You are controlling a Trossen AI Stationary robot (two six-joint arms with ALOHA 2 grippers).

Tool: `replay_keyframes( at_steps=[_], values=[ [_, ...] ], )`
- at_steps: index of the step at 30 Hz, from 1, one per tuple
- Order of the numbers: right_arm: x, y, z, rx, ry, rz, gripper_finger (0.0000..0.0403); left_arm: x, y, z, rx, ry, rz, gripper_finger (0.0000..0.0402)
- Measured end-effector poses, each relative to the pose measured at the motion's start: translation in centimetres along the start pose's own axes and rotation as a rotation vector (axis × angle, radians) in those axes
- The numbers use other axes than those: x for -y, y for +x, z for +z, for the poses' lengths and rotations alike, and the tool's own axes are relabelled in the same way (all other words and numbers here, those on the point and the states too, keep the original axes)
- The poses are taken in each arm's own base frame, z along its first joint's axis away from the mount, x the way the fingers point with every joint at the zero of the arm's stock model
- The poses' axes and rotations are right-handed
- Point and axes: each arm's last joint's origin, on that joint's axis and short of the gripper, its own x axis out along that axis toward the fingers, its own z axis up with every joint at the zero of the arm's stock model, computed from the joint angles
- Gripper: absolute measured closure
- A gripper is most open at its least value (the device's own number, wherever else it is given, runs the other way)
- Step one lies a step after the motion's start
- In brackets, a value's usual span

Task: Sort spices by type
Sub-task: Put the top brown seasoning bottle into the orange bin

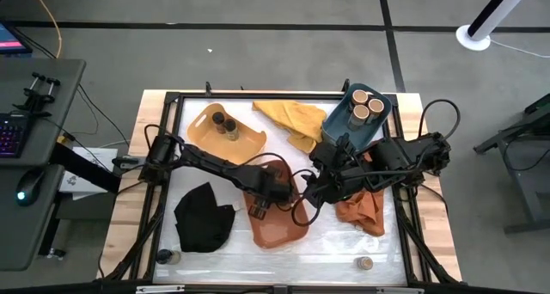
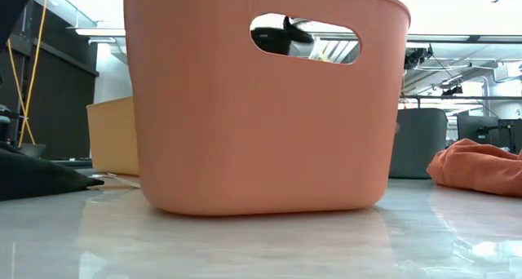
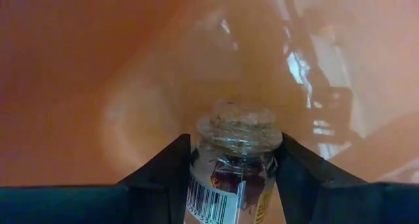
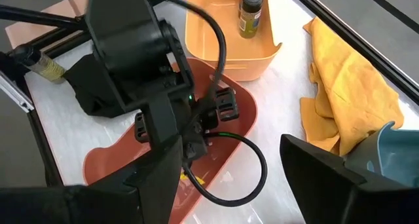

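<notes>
tubs: 3 [image 1: 225, 132] | cloths: 3 [image 1: 292, 120] | spice jars: 8 [image 1: 362, 104] | arms: 2 [image 1: 206, 161]

Gripped jar [image 3: 232, 168] base cut off

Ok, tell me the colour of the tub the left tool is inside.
Orange tub, clearest in the high view.

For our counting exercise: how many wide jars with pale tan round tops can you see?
4: three wide tan-topped jars in the blue plastic tub, one alone on the white table near the orange cloth. Others may be hidden.
</notes>
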Motion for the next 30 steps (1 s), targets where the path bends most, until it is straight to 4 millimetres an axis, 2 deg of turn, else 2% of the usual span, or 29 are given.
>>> replay_keyframes(
  at_steps=[9,13,17,20,24,27,30],
  values=[
    [0.0,0.0,0.2,0.041,0.008,-0.023,0.0151,-1.8,-5.4,-0.6,0.113,0.002,0.076,0.0252],
    [0.1,0.1,0.3,0.056,0.062,-0.033,0.0151,-3.2,-8.6,-2.0,0.124,-0.01,0.181,0.0252],
    [0.2,0.1,0.5,0.099,0.127,-0.063,0.0151,-5.4,-12.2,-4.0,0.163,-0.089,0.279,0.0252],
    [0.4,0.1,0.6,0.155,0.243,-0.092,0.0151,-7.0,-15.0,-5.8,0.195,-0.161,0.373,0.0252],
    [0.9,0.3,1.3,0.267,0.505,-0.13,0.0151,-8.5,-18.8,-8.2,0.286,-0.289,0.494,0.0253],
    [1.5,0.8,2.1,0.314,0.61,-0.141,0.0151,-8.9,-21.3,-9.1,0.403,-0.35,0.558,0.0253],
    [1.8,1.4,3.4,0.355,0.666,-0.109,0.0151,-8.8,-23.1,-9.1,0.523,-0.366,0.595,0.0254]
  ],
)
